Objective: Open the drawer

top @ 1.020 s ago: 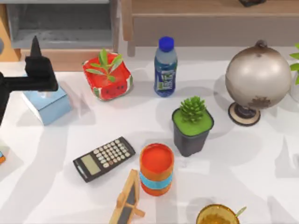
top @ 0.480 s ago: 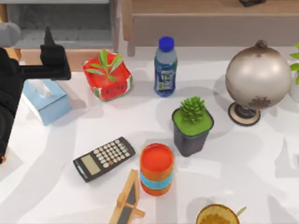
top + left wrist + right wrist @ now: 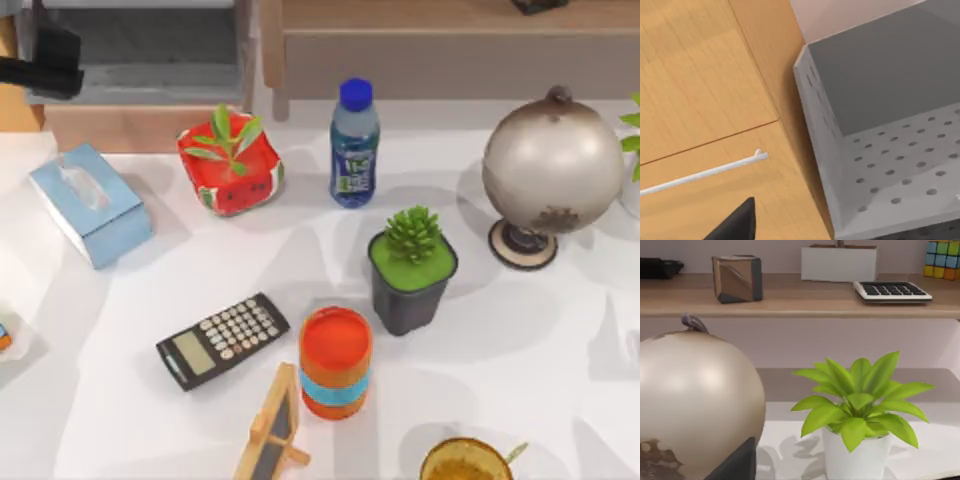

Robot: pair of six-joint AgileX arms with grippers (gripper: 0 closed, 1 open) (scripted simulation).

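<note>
I have the left claw (image 3: 45, 50) at the far left corner of the counter (image 3: 300, 260), by the wide grey open-fronted rack. In the left wrist view, one dark fingertip (image 3: 737, 225) hangs just short of a closed tan drawer front (image 3: 715, 195) with a thin white handle (image 3: 700, 172), beside the perforated grey wall of the rack. I judge this panel to be the drawer to open. Whether the claw is spread or pressed together I cannot tell. No grip on the handle is made, so the approach is nearly done; grasp and pull remain. The right arm is parked near the globe (image 3: 690, 400).
</note>
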